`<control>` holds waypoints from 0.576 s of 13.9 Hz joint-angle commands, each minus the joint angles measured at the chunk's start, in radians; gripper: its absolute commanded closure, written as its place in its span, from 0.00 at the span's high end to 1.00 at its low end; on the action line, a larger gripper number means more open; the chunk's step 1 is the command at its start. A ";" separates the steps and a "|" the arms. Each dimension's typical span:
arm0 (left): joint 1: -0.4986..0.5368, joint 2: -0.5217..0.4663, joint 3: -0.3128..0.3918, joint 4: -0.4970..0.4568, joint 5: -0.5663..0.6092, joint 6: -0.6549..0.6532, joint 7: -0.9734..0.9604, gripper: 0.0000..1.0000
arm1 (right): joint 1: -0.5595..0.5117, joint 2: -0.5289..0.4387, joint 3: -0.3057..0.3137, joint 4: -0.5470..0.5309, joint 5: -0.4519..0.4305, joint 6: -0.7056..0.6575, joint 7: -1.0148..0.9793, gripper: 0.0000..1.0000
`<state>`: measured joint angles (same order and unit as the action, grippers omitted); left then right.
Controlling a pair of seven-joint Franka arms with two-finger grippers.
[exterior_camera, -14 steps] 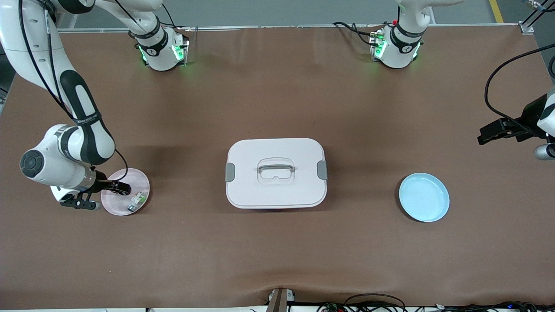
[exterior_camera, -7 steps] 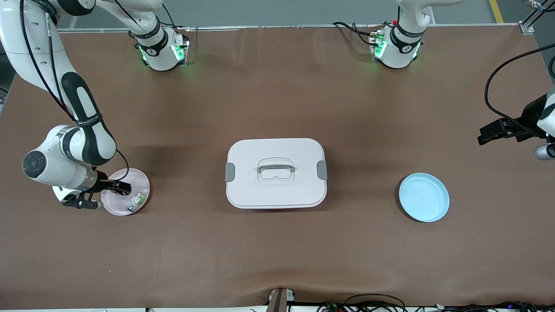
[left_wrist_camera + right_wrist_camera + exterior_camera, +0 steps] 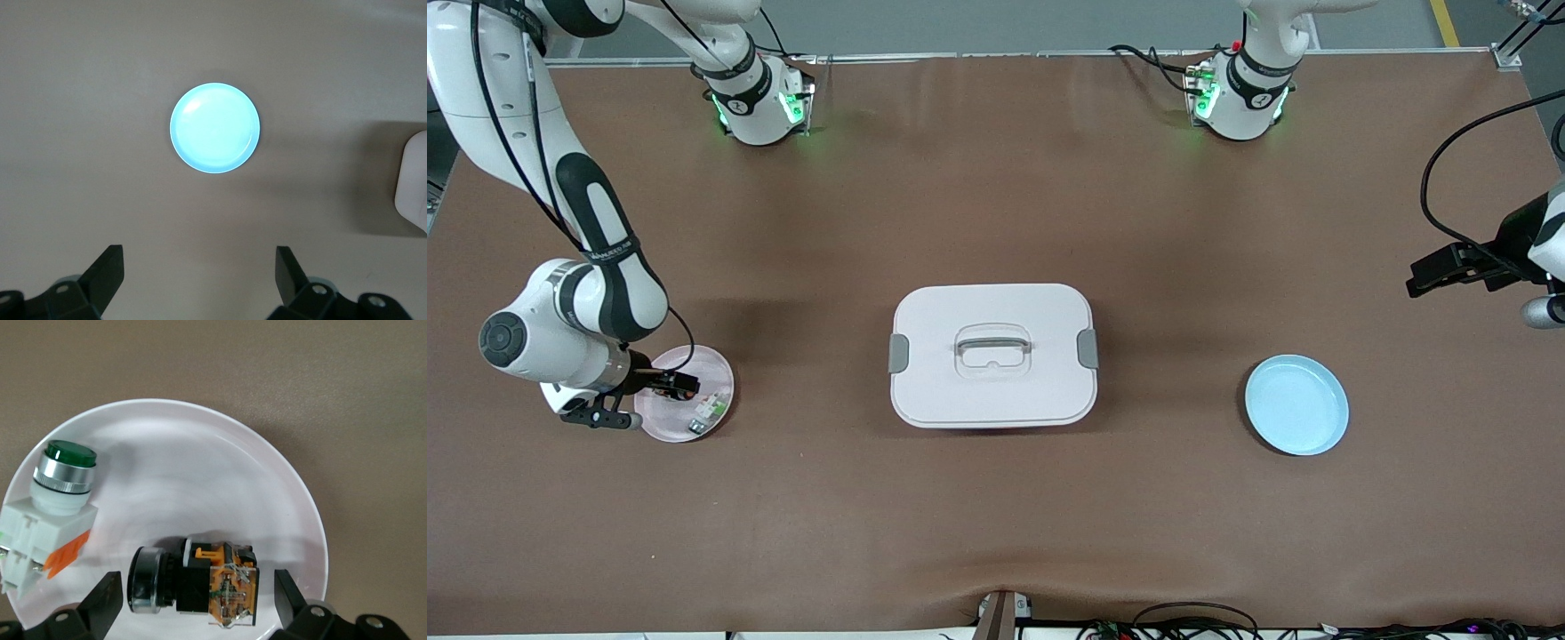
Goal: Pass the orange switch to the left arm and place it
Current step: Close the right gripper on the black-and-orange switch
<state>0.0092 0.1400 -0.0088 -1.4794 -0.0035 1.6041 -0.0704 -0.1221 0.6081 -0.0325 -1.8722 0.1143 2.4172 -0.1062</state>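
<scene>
Orange switch (image 3: 193,583) is seen lying on its side in the pink plate (image 3: 716,373) at the right arm's end of the bench (image 3: 996,516), beside a green-capped switch (image 3: 50,513). Right gripper (image 3: 671,385) is lowered over it, jaws spread wide, one finger on each side, nothing clasped yet. The part is judged light, rigid, hard plastic, probably slippery at the round cap; the squarer black body is the better place to be pinched. Left gripper (image 3: 200,280) waits wide open and empty above the blue plate (image 3: 1296,404). The box (image 3: 992,356) sits between the plates.
</scene>
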 commanded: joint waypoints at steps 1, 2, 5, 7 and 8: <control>0.003 0.009 0.000 0.016 0.005 0.000 0.003 1.00 | -0.007 0.001 0.003 0.004 0.024 0.000 -0.017 1.00; 0.003 0.009 0.000 0.016 0.005 0.000 0.003 1.00 | -0.004 0.001 0.003 0.004 0.024 0.000 -0.010 0.99; 0.003 0.009 0.000 0.016 0.005 0.000 0.003 1.00 | -0.005 0.001 0.003 0.004 0.024 0.000 -0.010 0.55; 0.003 0.009 0.000 0.016 0.005 0.000 0.003 1.00 | -0.005 0.001 0.003 0.002 0.024 -0.001 -0.010 0.15; 0.003 0.009 0.000 0.016 0.005 0.000 0.003 1.00 | -0.004 0.001 0.003 0.004 0.024 -0.004 -0.009 0.00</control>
<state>0.0093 0.1403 -0.0088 -1.4794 -0.0035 1.6041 -0.0705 -0.1222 0.6081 -0.0326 -1.8712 0.1160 2.4174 -0.1059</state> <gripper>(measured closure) 0.000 0.273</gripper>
